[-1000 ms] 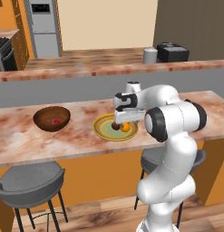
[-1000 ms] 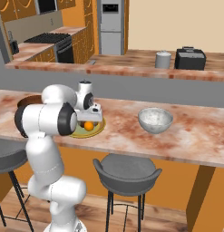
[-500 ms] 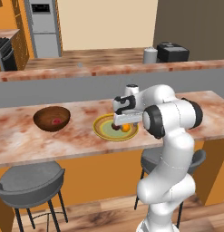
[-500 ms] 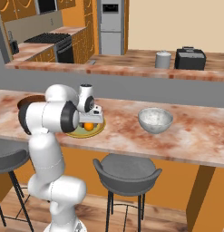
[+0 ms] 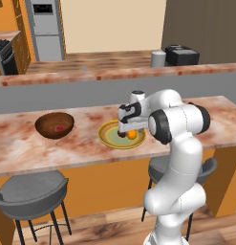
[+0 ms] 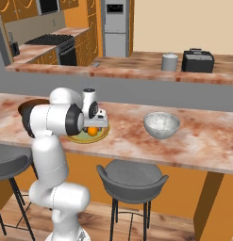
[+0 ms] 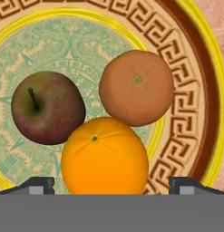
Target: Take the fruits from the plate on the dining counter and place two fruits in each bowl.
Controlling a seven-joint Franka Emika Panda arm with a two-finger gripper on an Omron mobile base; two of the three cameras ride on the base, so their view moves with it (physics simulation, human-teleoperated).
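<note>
While three fruits crowd the plate (image 7: 190, 81) on the dining counter (image 5: 81, 143), yellow-orange fruit (image 7: 104, 156) touching orange fruit (image 7: 137, 87) and dark brown fruit (image 7: 47, 108), gripper (image 7: 111, 183) spread open astride the yellow-orange one, pinkish-red fruit (image 5: 59, 128) in wooden bowl (image 5: 54, 125), stone bowl (image 6: 161, 124) well apart, stools (image 6: 132, 176) below.

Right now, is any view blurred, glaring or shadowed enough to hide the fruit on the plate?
Hand view: sharp, evenly lit, no glare; the bright orange fruit, the duller orange one and the dark apple read clearly on the plate. Left base view: softer, and the gripper covers part of the plate. Right base view: the arm blocks most of it.
</note>
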